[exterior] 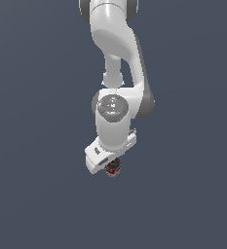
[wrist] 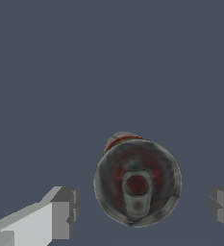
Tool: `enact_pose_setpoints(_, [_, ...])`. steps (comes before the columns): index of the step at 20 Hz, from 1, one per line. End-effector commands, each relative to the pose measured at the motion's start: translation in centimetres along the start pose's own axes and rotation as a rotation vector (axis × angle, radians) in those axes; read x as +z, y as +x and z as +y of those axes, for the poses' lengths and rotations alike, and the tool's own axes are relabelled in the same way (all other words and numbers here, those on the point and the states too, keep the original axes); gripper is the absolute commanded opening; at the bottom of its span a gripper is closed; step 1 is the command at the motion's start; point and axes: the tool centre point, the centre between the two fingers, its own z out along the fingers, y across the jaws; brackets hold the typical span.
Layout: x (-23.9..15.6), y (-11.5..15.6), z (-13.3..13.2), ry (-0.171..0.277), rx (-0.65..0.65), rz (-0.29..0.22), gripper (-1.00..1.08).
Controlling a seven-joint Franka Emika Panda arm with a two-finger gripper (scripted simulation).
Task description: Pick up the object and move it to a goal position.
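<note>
Gripper: your white two-fingered gripper (wrist: 141,206) points down over the can, its grey-tipped fingers (wrist: 64,211) spread wide apart; in the wrist view you see clear gaps between each pad and the can's sides, so nothing is clamped.

Can: the small stubby metal can (wrist: 137,181) with a dark grey round top, a red band and a pale base stands upright on the floor, between your two fingers and touching neither. In the exterior view it (exterior: 113,168) peeks out just under the gripper's white body.

Can top: you look almost straight down on the lid; a grey pull-tab shape sits at its middle, with reddish patches around it inside a pale rim.

Writing: you can read no brand, label or lettering on the can; the red band is too small and blurred.

Arm: the white jointed arm (exterior: 116,58) comes down from the exterior view's top edge, wrist directly over the can.

Floor: a plain dark slate-blue surface (exterior: 37,194) lies under everything.
</note>
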Motion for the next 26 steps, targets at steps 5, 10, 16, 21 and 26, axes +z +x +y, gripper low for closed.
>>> enact_pose_setpoints(5, [0.7, 0.0, 0.0, 0.000, -0.001, 0.000, 1.00])
enact_pose_setpoints(10, [3.4, 0.0, -0.1, 0.000, -0.004, 0.000, 1.00])
enact_pose_setpoints(16, [5.2, 0.0, 0.0, 0.000, -0.005, 0.000, 1.00])
enact_pose_setpoints(21, [5.0, 0.1, 0.0, 0.000, -0.005, 0.000, -1.00])
enact_pose_setpoints(26, [5.0, 0.1, 0.0, 0.000, -0.005, 0.000, -1.00])
